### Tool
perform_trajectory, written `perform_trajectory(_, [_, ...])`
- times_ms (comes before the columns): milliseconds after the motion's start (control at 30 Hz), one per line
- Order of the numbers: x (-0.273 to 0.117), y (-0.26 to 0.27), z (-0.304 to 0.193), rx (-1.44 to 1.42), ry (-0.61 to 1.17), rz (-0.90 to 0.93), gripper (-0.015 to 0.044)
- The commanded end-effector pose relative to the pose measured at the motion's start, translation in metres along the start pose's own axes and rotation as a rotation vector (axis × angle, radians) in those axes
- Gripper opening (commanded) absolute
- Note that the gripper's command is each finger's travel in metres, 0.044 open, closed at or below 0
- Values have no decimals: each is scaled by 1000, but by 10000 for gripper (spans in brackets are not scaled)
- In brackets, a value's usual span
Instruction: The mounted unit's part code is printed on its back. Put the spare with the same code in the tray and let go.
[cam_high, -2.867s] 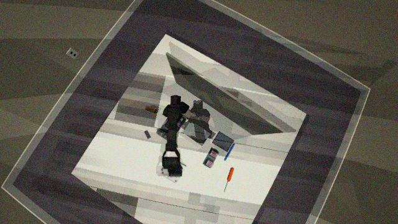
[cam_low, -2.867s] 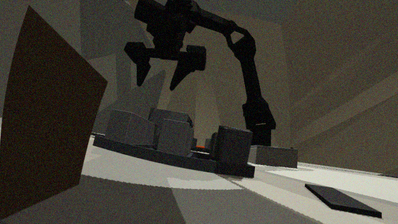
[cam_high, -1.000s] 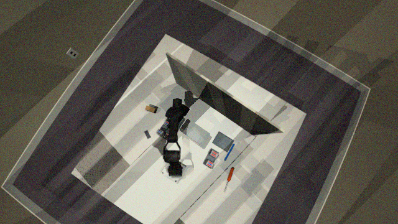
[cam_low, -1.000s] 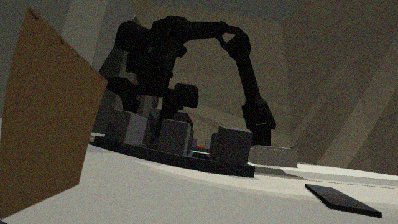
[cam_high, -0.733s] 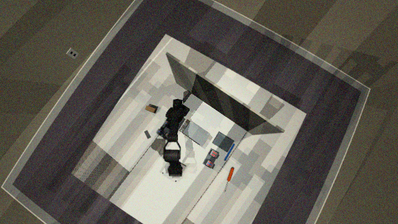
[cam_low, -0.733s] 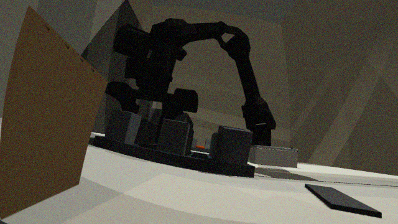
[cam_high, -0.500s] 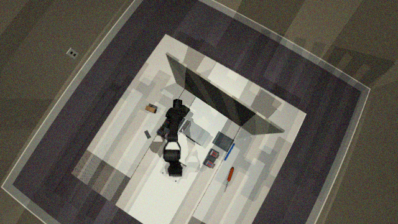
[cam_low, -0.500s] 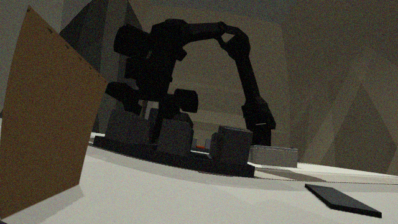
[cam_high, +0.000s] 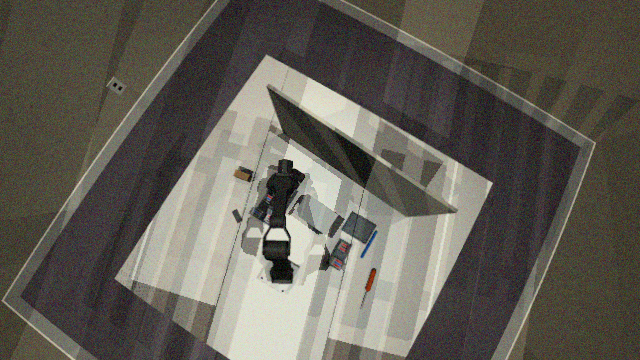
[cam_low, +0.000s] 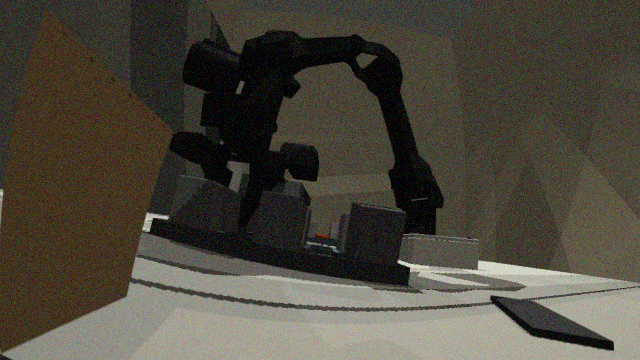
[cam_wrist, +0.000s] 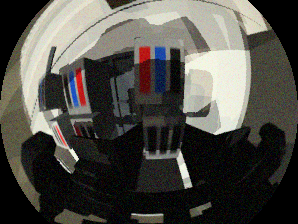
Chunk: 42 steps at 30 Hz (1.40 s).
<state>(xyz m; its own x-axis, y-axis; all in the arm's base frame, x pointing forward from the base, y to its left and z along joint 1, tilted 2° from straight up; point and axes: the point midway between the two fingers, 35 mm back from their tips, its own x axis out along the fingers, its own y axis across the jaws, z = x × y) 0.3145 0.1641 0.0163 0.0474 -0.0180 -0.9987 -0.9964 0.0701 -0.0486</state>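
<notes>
- Spare (cam_wrist: 158, 63): grey block with a red-and-blue striped label, seated on a dark rack (cam_low: 280, 257) toward the left side of the counter (cam_high: 280, 320). In the wrist view its label sits dead centre between the hand's fingers.
- Hand (cam_low: 245, 220): lowered onto the rack, fingers narrowed and clamped on the spare; one finger (cam_low: 250, 200) shows as a dark prong running down between two grey blocks.
- Second striped block (cam_wrist: 75, 88): just beside the held one, same rack, red and blue bars also visible.
- Arm (cam_high: 277, 215): black, arched from its base near the counter's middle out over the rack.
- Tray (cam_high: 359, 226): flat, dark grey, right of the arm, well apart from the hand. Whether it holds anything cannot be told.
- Loose striped unit (cam_high: 340, 253): lies just beside the tray, on its front side.
- Blue pen (cam_high: 369, 244): at the tray's right flank.
- Red screwdriver (cam_high: 369, 282): farther toward the counter's front-right.
- Brown box (cam_high: 243, 174): near the left edge.
- Slanted panel (cam_high: 350, 160): stands across the counter's back half.
</notes>
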Motion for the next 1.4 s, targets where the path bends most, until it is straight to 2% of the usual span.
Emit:
perform_trajectory(0, [0, 0, 0, 0, 0, -1, 0])
perform_trajectory(200, [-5, -1, 0, 0, 0, -1, 0])
perform_trajectory(567, [-78, 0, 0, -4, 1, -1, 0])
perform_trajectory(933, [-79, 1, 0, -8, 2, 7, 0])
perform_trajectory(1367, [-145, 2, -6, -4, 1, 0, 0])
